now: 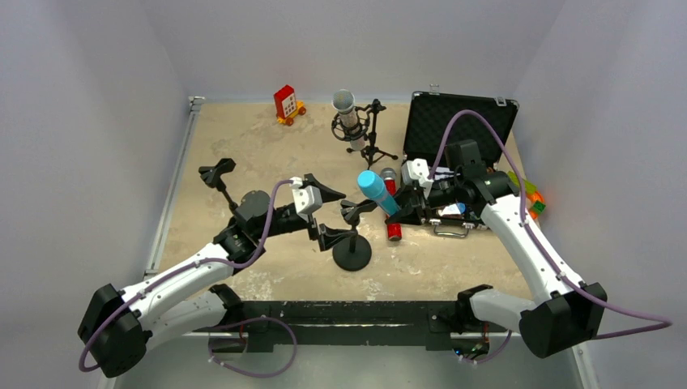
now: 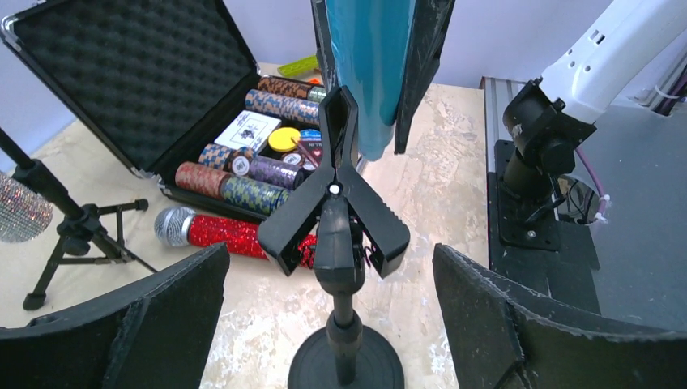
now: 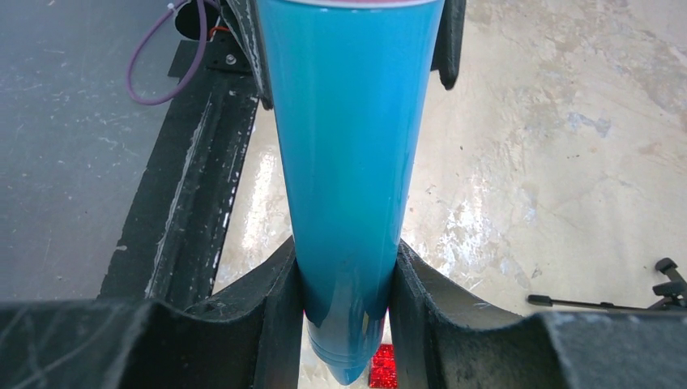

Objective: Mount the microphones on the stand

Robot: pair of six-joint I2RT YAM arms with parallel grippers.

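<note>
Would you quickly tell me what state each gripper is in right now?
Left gripper: open, holding nothing.
Right gripper: closed on the light blue microphone.

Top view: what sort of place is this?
Probably a lab robot test cell, not a studio: plain white enclosure walls around a worn tabletop, left arm and right arm bolted to its near rail, and unrelated props, a poker chip case and red toy.

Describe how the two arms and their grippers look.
The left arm and right arm have white shells with black joints and bases. A purple cable loops along each. The left gripper and right gripper have white bodies and broad black fingers.
</note>
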